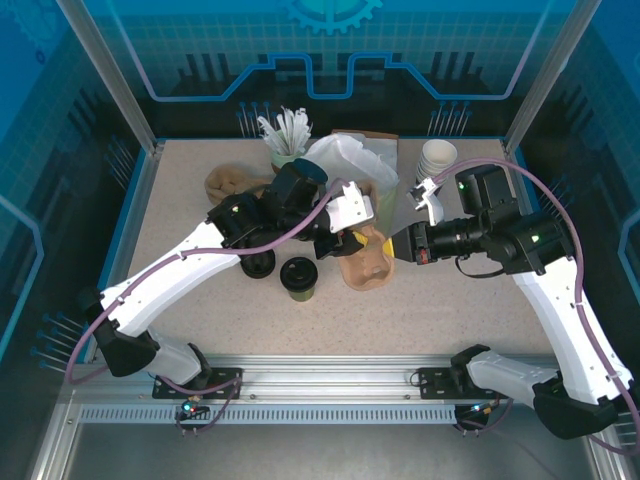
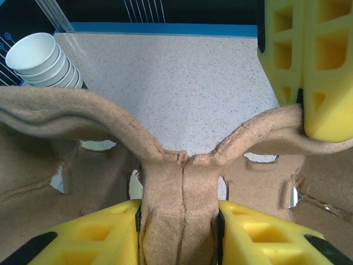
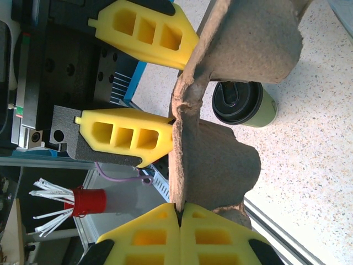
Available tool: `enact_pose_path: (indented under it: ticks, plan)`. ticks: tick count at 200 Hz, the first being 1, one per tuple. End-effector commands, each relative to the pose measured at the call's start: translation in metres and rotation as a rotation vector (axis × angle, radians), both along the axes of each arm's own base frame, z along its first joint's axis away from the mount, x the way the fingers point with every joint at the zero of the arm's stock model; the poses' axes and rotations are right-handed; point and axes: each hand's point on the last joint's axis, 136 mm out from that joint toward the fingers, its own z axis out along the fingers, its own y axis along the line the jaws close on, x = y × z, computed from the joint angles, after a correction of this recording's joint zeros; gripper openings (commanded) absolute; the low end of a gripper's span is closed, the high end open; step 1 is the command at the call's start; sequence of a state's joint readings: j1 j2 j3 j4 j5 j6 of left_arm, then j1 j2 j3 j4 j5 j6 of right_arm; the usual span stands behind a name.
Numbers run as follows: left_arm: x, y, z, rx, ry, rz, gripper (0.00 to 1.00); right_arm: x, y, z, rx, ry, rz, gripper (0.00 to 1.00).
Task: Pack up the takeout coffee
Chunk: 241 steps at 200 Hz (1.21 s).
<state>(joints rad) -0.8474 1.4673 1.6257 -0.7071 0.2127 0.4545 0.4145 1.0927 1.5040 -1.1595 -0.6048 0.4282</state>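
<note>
The takeout coffee (image 1: 298, 277), an olive cup with a black lid, stands on the table in front of the arms; in the right wrist view the coffee (image 3: 242, 104) sits just beyond a brown pulp cup carrier (image 3: 220, 160). Both grippers hold the carrier (image 1: 366, 258) well above the table. My left gripper (image 2: 179, 221) is closing on the carrier's middle ridge (image 2: 182, 187), pads pressed on both sides. My right gripper (image 3: 181, 212) is shut on the carrier's thin edge. From above, the left gripper (image 1: 350, 243) and right gripper (image 1: 395, 245) face each other across the carrier.
A stack of white paper cups (image 1: 437, 160) stands at the back right. A white plastic bag (image 1: 350, 165), a cup of white stirrers (image 1: 285, 135) and crumpled brown paper (image 1: 232, 182) line the back. A loose black lid (image 1: 258, 264) lies left of the coffee.
</note>
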Motion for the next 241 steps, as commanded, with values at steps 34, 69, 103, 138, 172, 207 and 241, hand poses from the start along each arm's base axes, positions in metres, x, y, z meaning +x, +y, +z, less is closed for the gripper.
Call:
enact_pose_path:
  ticks: [34,69,103,138,172,207,241]
  plan:
    - [-0.001,-0.001,0.008,-0.021,-0.037,-0.005,0.34,-0.002,0.003,-0.001,-0.009,0.004,0.028,0.14]
    - [0.002,-0.001,0.007,-0.018,-0.029,0.005,0.34,0.0,-0.008,0.002,-0.056,-0.023,-0.006,0.36]
    - [0.003,-0.001,0.011,-0.028,-0.019,0.021,0.33,0.007,-0.028,0.018,-0.122,-0.102,-0.046,0.44]
    - [0.005,0.011,0.022,-0.052,-0.014,0.061,0.33,0.05,-0.05,0.029,-0.247,-0.236,-0.152,0.47]
    - [0.006,0.034,0.03,-0.09,-0.012,0.114,0.34,0.118,-0.055,0.024,-0.383,-0.344,-0.201,0.48]
    - [0.005,0.062,0.036,-0.129,0.003,0.188,0.33,0.182,-0.043,0.012,-0.467,-0.385,-0.165,0.48]
    - [0.005,0.086,0.038,-0.161,0.023,0.258,0.33,0.229,-0.034,-0.006,-0.531,-0.408,-0.135,0.49]
